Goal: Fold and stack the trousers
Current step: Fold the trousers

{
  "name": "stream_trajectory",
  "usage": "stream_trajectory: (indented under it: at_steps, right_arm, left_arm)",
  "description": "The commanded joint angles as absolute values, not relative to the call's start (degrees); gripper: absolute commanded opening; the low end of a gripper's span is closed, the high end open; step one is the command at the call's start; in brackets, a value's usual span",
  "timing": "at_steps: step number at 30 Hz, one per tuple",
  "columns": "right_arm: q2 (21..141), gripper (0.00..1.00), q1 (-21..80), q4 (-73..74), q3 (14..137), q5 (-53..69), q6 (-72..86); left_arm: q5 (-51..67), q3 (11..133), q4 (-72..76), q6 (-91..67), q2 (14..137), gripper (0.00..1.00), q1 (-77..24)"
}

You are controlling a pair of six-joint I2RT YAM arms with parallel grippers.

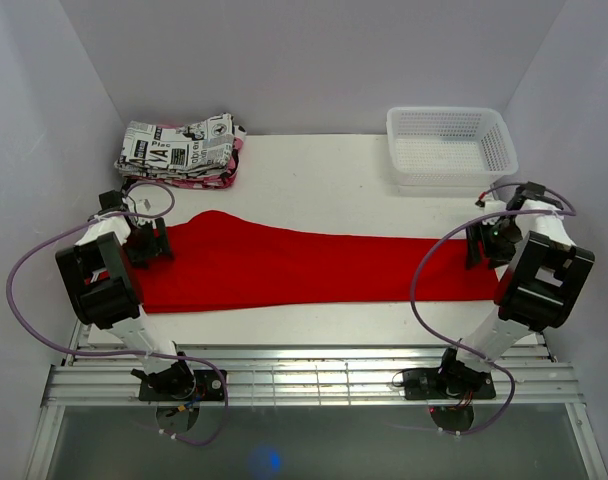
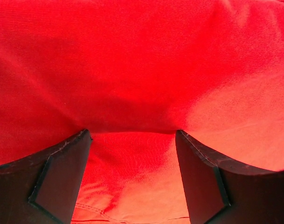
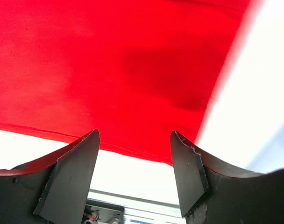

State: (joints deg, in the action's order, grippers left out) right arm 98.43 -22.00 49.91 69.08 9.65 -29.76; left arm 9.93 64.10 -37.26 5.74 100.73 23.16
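Observation:
The red trousers (image 1: 304, 265) lie flat in a long band across the table, from the left arm to the right arm. My left gripper (image 1: 149, 243) is low over their wide left end. In the left wrist view the trousers (image 2: 142, 70) fill the frame and the left gripper (image 2: 132, 135) is open, with fabric showing between its jaws. My right gripper (image 1: 481, 245) is over the narrow right end. In the right wrist view it (image 3: 134, 135) is open above the near right corner of the trousers (image 3: 109, 70), and bare white table (image 3: 254, 93) shows beside them.
A folded newspaper-print garment (image 1: 179, 148) lies on a pink item at the back left. A white mesh basket (image 1: 449, 145) stands at the back right. Metal rails (image 1: 304, 380) run along the near edge. Walls close in on both sides.

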Motion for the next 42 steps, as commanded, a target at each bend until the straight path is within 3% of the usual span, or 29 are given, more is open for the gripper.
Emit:
stream_trajectory:
  at_steps: [1, 10, 16, 22, 23, 25, 32, 36, 42]
  right_arm:
    - [97.47, 0.68, -26.62, 49.92, 71.37, 8.62, -29.44]
    - [100.98, 0.70, -28.83, 45.27, 67.59, 4.57, -26.98]
    - [106.08, 0.65, -28.83, 45.62, 65.66, 8.69, -25.66]
    - [107.76, 0.36, -28.65, 49.39, 67.41, 20.02, -25.49]
    - [107.06, 0.23, -28.65, 49.83, 68.46, 21.00, -25.58]
    - [106.35, 0.08, -28.65, 51.67, 70.04, 22.67, -26.28]
    - [99.86, 0.08, -31.19, 53.18, 75.23, 15.66, -30.66]
    - [98.70, 0.08, -36.46, 52.73, 77.86, 9.07, -34.62]
    - [99.14, 0.08, -43.94, 56.94, 84.63, 9.22, -40.42]
  left_arm:
    - [12.56, 64.60, -37.97, 7.55, 101.60, 0.84, 23.55]
    - [12.74, 65.04, -38.14, 8.44, 101.16, 0.84, 23.29]
    - [12.92, 65.21, -38.32, 8.00, 100.90, 0.85, 23.29]
    - [14.41, 64.95, -38.32, 8.00, 100.37, 0.85, 23.12]
    - [14.85, 64.95, -38.41, 8.00, 100.20, 0.85, 23.20]
    - [15.99, 64.86, -38.41, 8.17, 99.93, 0.85, 22.85]
    - [20.82, 63.20, -37.62, 8.61, 97.48, 0.85, 19.44]
    - [22.14, 61.53, -36.56, 8.88, 93.79, 0.90, 16.26]
    - [23.56, 61.44, -38.06, 7.91, 87.55, 0.98, 16.00]
